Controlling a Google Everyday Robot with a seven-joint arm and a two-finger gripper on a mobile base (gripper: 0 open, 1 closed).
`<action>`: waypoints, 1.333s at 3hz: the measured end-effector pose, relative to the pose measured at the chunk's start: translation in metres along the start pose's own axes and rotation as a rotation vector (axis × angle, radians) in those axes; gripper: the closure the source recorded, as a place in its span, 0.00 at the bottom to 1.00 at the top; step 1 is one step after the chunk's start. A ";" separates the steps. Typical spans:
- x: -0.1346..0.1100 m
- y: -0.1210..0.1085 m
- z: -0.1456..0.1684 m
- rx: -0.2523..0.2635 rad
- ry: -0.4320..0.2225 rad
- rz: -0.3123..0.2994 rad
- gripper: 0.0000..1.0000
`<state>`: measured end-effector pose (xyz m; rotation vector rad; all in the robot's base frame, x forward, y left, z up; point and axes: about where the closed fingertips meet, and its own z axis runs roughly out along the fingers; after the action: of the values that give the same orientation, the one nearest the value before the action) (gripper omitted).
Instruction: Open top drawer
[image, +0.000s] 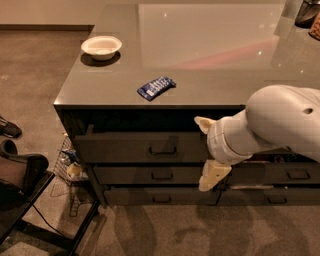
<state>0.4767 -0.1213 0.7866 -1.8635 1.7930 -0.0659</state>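
Note:
The top drawer (125, 148) is the tall dark-grey front just under the counter top, with a small rectangular pull handle (162, 149) at its centre. It stands out a little from the cabinet; its inside is not visible. My gripper (206, 149) is open in front of the drawer's right end, to the right of the handle. One cream finger (202, 123) points up by the drawer's top edge and the other (212, 176) hangs below its bottom edge. The fingers hold nothing.
A white bowl (101, 46) and a blue packet (156, 87) lie on the grey counter (210, 75). Two shallower drawers (150, 175) sit below, and another drawer stack (298, 174) to the right. A wire basket (69, 167) and a black stand (22, 182) are on the floor at left.

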 end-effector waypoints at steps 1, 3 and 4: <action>0.007 0.000 0.033 -0.027 0.040 0.004 0.00; 0.052 -0.027 0.113 -0.094 0.170 -0.031 0.00; 0.066 -0.037 0.134 -0.128 0.207 -0.039 0.07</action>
<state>0.5712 -0.1378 0.6660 -2.0460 1.9390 -0.1683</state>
